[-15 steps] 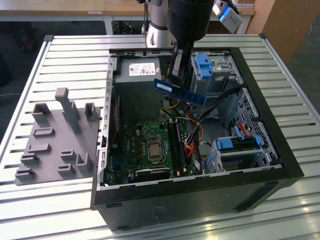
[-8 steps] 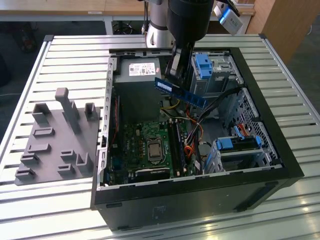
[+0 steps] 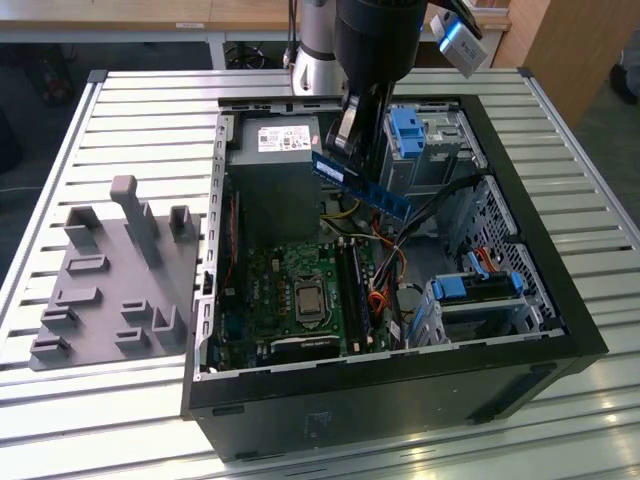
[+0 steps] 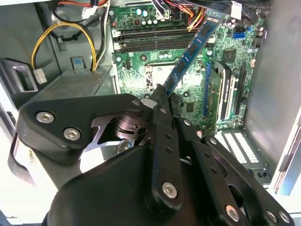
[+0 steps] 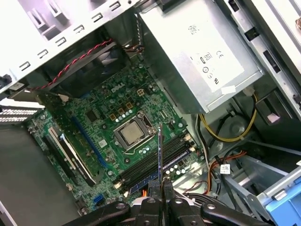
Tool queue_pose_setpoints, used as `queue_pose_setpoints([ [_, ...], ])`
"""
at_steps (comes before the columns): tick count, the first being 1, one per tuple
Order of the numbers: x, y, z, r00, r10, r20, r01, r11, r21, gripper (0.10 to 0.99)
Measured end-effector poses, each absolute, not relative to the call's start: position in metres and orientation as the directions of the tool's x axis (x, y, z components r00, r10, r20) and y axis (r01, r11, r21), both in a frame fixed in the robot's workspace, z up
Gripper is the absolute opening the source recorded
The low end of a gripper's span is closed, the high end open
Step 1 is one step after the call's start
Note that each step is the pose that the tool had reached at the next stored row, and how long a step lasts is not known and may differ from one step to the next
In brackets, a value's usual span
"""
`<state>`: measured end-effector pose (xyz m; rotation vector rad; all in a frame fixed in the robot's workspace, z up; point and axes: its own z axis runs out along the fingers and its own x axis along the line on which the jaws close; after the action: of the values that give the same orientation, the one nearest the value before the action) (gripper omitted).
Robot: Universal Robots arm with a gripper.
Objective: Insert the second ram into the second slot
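Slatted metal table (image 3: 120,100) carries one open computer case (image 3: 400,400) and, beside the case, one grey fixture plate (image 3: 110,290). The arm reaches down from above the case, its gripper (image 3: 345,150) pinching one second ram (image 3: 360,182) tilted in the air over the case's motherboard (image 3: 290,290). In the first wrist view the second ram appears edge-on over dark memory slots (image 5: 146,165).
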<state>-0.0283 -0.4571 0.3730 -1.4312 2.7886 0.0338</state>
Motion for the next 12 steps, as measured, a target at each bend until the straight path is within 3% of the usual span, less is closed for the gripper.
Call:
queue_pose_setpoints([
  [12, -0.0283, -0.4571, 0.3727, -0.660, -0.751, -0.016, -0.751, 0.660, 0.016, 0.137],
])
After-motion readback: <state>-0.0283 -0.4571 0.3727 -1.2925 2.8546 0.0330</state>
